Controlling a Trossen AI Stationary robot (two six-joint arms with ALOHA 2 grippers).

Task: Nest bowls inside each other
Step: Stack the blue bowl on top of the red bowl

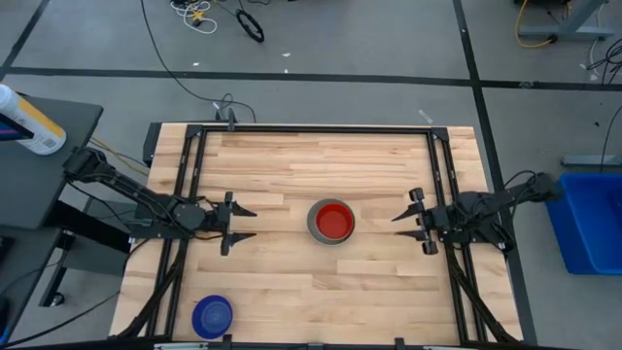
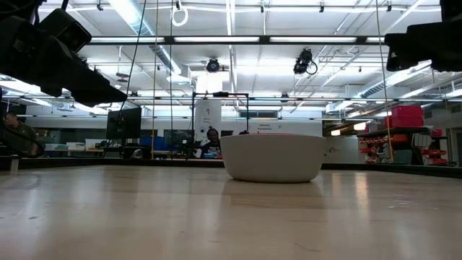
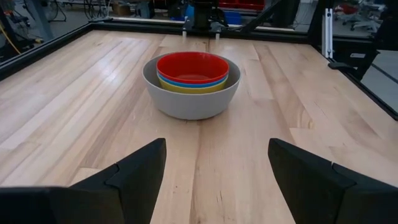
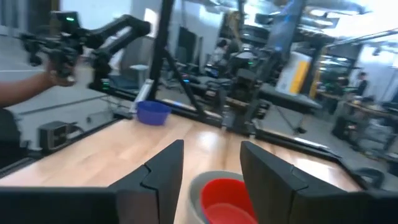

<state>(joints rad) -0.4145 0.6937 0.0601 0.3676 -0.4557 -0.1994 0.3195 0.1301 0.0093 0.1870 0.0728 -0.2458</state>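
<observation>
You have four bowls already stacked mid-table: the grey bowl point(image 3: 191, 93) holds yellow, light blue and the red bowl point(image 3: 192, 66) on top. The dark blue bowl point(image 1: 212, 314) sits alone near the front edge on the left arm's side, well apart from the stack. Your left gripper point(image 1: 239, 224) and right gripper point(image 1: 406, 216) both hang spread and empty, either side of the stack. The bowl looks light, stiff and slippery plastic, so pinch its rim.
</observation>
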